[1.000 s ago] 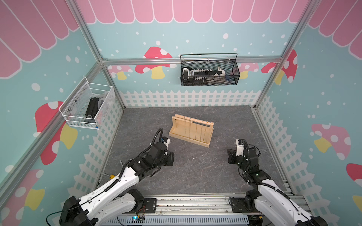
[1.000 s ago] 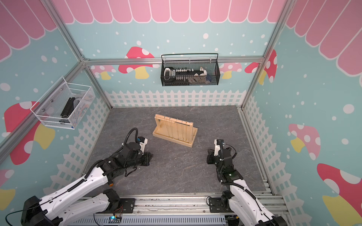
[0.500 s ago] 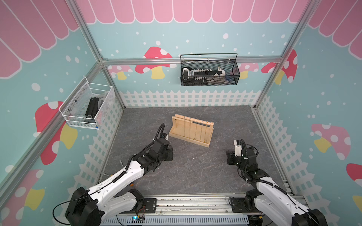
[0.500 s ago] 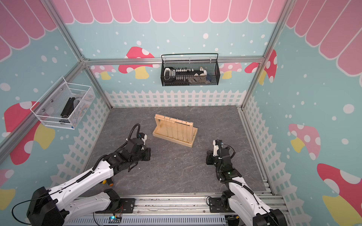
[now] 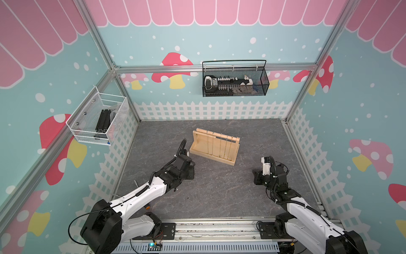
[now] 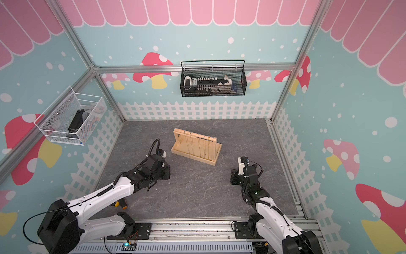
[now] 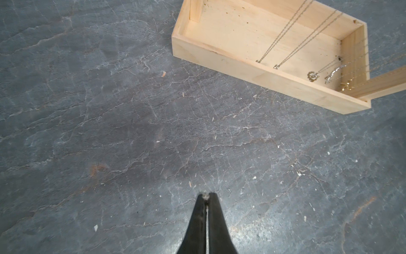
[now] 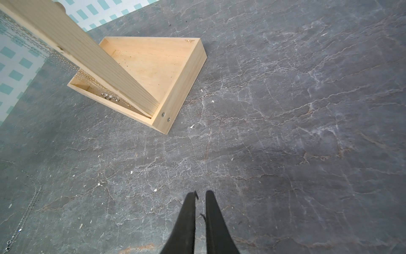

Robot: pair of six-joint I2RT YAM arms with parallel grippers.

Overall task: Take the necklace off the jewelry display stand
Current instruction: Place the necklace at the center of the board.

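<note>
Right wrist view: the post of the jewelry display stand (image 8: pixel 153 66) hides most chains; a faint necklace (image 8: pixel 31 204) on the floor runs off-frame. The right gripper (image 8: pixel 201 193) is narrowly parted and empty, the left gripper (image 7: pixel 206 194) pressed together.

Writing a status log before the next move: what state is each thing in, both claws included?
jewelry display stand: upright on the table, necklaces hanging from its bar.
loose chain: lying flat on the table, off the stand.
left claw: shut.
right claw: slightly open, empty.
black wire basket: wall-hung, holding items.
white mesh basket: wall-hung, holding items.
</note>
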